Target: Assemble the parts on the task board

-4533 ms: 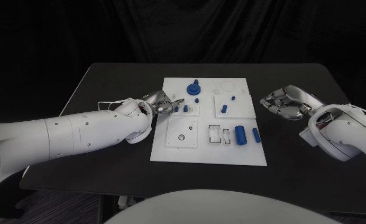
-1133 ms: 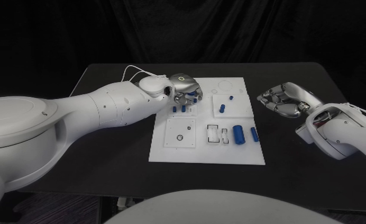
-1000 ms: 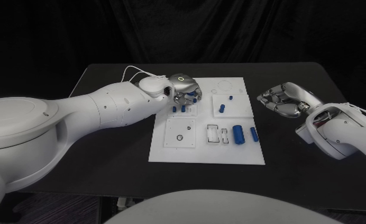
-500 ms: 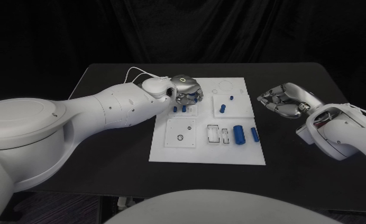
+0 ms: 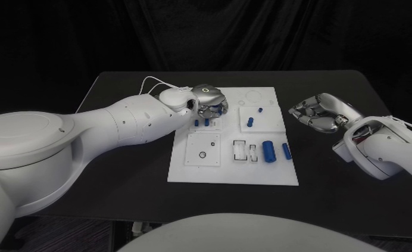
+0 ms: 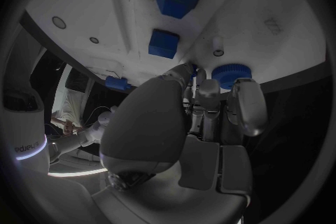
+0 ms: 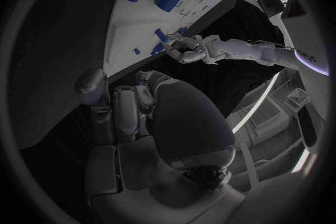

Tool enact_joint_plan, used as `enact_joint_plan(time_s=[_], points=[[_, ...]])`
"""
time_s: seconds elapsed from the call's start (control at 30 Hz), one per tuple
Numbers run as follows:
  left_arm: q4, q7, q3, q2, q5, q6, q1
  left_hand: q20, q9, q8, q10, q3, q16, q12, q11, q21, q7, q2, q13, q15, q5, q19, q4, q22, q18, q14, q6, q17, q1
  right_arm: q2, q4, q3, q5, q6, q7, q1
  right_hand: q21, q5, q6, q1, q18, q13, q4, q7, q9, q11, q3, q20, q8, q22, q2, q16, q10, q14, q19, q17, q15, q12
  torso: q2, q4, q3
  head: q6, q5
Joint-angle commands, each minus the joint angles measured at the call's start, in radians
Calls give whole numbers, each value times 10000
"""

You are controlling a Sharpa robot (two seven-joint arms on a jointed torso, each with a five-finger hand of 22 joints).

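The white board (image 5: pixel 233 171) lay in the middle of the black table (image 5: pixel 128 174), its long side running away from the robot. The left hand (image 5: pixel 207 99) hung over the board's far left corner, fingers pointing down around a round blue knob (image 6: pixel 231 74); I could not tell whether they gripped it. Near the board's right edge two blue cylinders (image 5: pixel 270 151) lay lengthwise, pointing away from the robot. The right hand (image 5: pixel 316 113) hovered off the board's right side, fingers curled in, holding nothing.
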Motion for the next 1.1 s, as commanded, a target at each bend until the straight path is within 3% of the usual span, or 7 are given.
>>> enact_joint_plan(time_s=[0.03,0.4,0.57,0.7,0.87,1.1], points=[[72,159,2,-48,-25,-239,-24,-23,-19,58,148,0,31,82,-15,79,9,99,-1,-47,36,74,-52,1693,-47,10,66,-11,-50,-7,6,6,-11,61,-143,-20,-9,57,-11,-35,105,-14,-2,31,4,14,34,1,-12,1149,-75,-1,33,77,43,307,-19,20,0,4,2,-1,5],[422,176,2,-375,-25,-923,-24,-43,12,259,970,74,136,231,-180,581,164,139,18,-128,-24,326,-289,1831,-150,193,491,19,-102,-11,-4,6,-11,92,-159,-21,-30,62,-20,-27,109,-28,-11,32,2,14,50,0,-18,1143,-62,-9,23,73,37,299,-20,11,-4,3,-1,-1,-18],[865,257,4,-707,-27,-1511,5,-52,-2,271,1105,102,116,88,-173,731,172,86,-57,-152,-100,401,-323,1871,-179,249,560,-22,-135,1,-26,6,-11,121,-165,-22,-55,62,-21,-25,113,-28,-14,32,2,15,55,-1,-19,1137,-58,-18,23,69,29,291,-19,10,-7,6,-2,-1,-81],[1572,208,26,-1202,-30,-1927,206,-62,-34,268,1340,184,83,-178,-190,855,170,20,-201,-166,-208,470,-323,1903,-205,351,649,-65,-203,19,-70,6,-11,155,-181,-24,-66,62,-19,-25,115,-37,-15,32,3,16,60,-1,-18,1134,-54,-36,15,60,25,276,-19,4,-3,6,-3,-1,-89],[2450,-48,35,-1826,-31,-1809,503,-72,-59,263,1647,246,27,-338,-195,963,178,-34,-275,-184,-249,528,-331,1932,-227,410,721,-137,-250,55,-113,6,-11,192,-192,-40,-83,61,-16,-25,118,-49,-15,32,3,16,61,-1,-17,1130,-52,-45,2,55,18,268,-18,-4,-5,8,-7,-1,-58],[3229,-344,11,-2501,-31,-1313,656,-73,-85,243,1712,294,-113,-534,-196,838,167,-64,-340,-181,-359,479,-304,1898,-203,370,755,-315,-308,99,-141,6,-11,220,-194,-69,-83,61,-16,-25,118,-49,-15,32,3,16,61,-1,-17,1130,-52,-45,2,55,18,268,-18,-4,-9,1,-3,-1,-19]])
